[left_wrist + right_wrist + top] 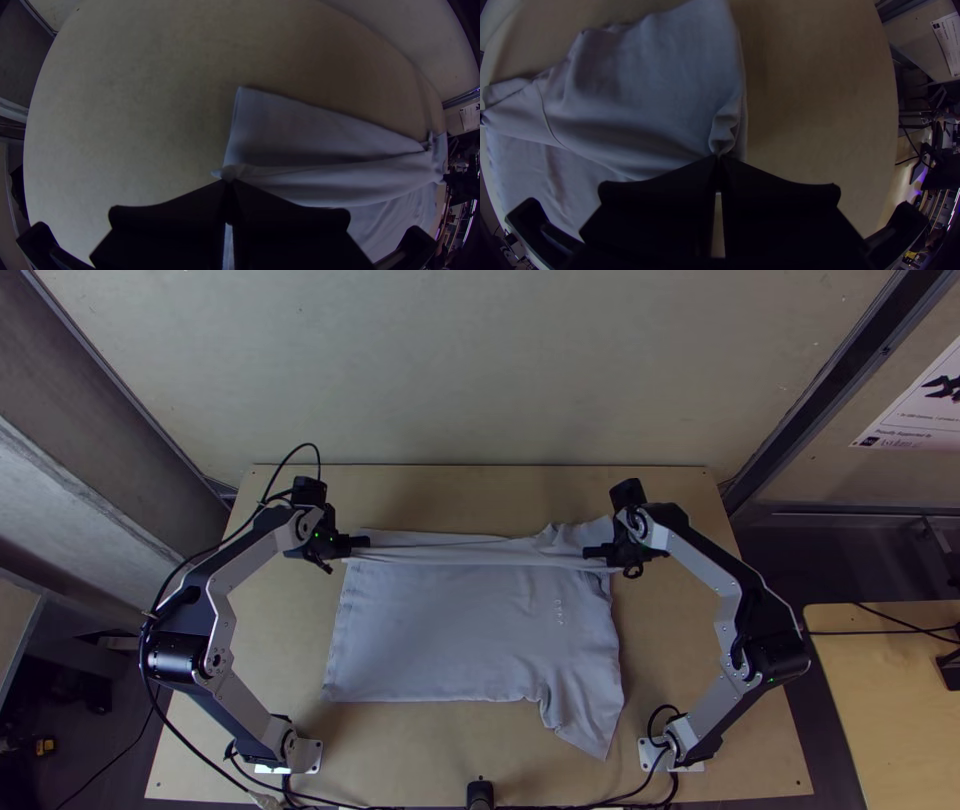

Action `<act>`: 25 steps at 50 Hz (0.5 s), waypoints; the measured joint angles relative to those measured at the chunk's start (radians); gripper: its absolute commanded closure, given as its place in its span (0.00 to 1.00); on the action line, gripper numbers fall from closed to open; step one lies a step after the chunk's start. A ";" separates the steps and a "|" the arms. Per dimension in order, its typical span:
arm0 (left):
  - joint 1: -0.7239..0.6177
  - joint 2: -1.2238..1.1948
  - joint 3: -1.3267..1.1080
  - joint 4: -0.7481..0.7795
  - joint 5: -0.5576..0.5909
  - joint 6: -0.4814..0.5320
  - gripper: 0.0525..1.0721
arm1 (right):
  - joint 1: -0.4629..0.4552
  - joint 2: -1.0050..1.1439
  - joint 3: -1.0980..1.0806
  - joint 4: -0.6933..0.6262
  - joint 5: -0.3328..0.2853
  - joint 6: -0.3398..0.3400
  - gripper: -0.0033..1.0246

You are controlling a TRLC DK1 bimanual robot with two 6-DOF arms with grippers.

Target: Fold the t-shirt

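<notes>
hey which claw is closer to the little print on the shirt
The right claw, pinching the t-shirt on the side nearer the small print; the left claw pinches it at the opposite side, farther away.

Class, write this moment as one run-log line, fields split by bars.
left claw: shut on t-shirt | right claw: shut on t-shirt | t-shirt: stretched fold between claws, body spread on table

From my station I see a pale wall (480, 370) beyond the light wooden table (450, 495). To the table's right I have a dark metal beam (850, 360), a printed poster (915, 410), dark floor (850, 560) and a second wooden tabletop (880, 700); a violet light (922, 176) glows off that side too.
</notes>
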 measured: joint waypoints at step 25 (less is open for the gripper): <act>0.029 -0.035 0.023 -0.085 0.019 0.000 0.05 | -0.048 -0.119 -0.027 -0.045 0.002 0.034 0.04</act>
